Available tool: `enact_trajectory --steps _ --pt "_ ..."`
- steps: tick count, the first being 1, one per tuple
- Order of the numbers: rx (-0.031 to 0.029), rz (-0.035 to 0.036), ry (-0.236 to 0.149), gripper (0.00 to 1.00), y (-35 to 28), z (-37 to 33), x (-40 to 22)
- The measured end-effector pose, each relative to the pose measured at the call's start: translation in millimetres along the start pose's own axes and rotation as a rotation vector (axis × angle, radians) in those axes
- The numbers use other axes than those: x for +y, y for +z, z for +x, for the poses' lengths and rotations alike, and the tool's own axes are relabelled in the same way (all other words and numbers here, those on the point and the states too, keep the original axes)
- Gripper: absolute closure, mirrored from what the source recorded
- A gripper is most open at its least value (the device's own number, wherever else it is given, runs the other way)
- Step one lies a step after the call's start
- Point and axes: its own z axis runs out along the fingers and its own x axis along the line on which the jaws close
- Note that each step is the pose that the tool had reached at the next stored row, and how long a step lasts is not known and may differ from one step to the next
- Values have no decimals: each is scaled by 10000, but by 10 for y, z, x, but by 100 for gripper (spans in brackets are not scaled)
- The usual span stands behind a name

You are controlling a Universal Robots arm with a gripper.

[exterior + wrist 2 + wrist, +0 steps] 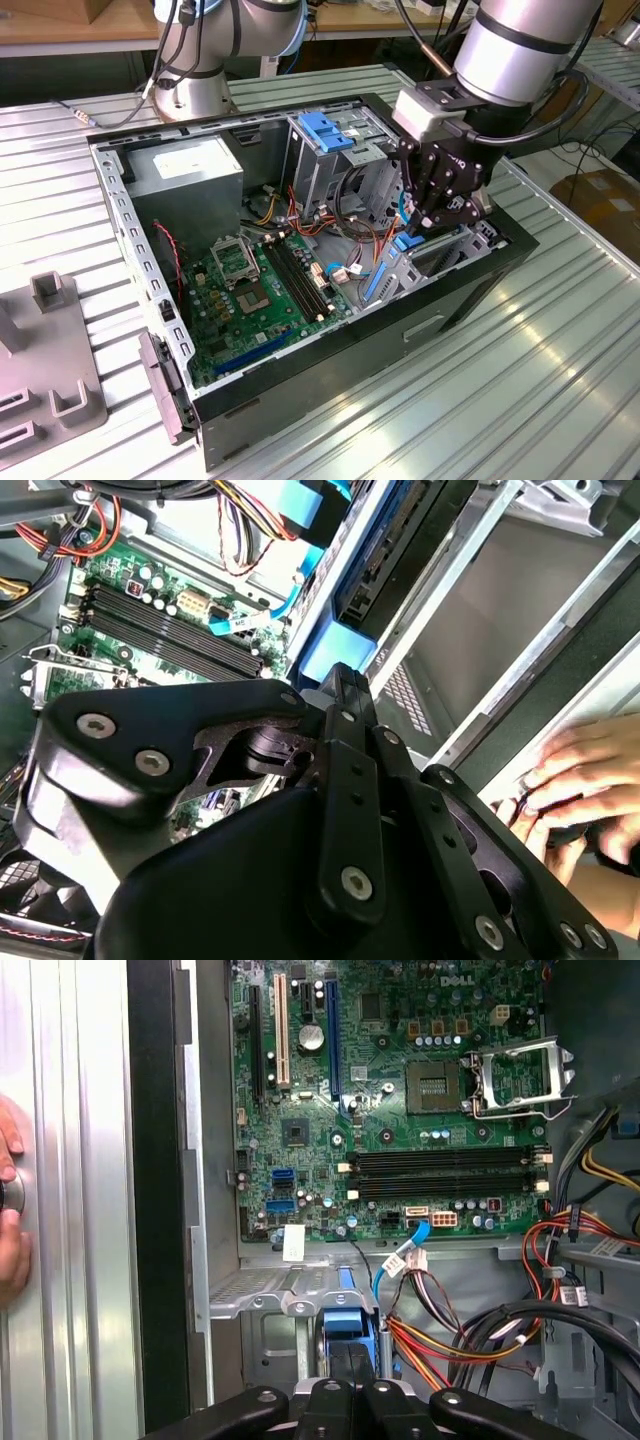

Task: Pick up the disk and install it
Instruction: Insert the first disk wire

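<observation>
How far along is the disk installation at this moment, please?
Done: the disk already sits in the drive bay beside the motherboard. In hand: the gripper is at the end of its blue carrier. Left: I cannot tell whether it is fully seated.

Blue-railed disk (338, 652) (grey body edge-on) in the drive bay (470, 570)

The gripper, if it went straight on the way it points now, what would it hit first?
Probably the disk, whose blue carrier edge sits right ahead of the gripper; whether they already touch is unclear.
</observation>
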Motion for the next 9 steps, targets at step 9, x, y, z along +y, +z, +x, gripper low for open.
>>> enact_trajectory --steps 9 --pt "0 0 -1 89 -2 -5 -95"
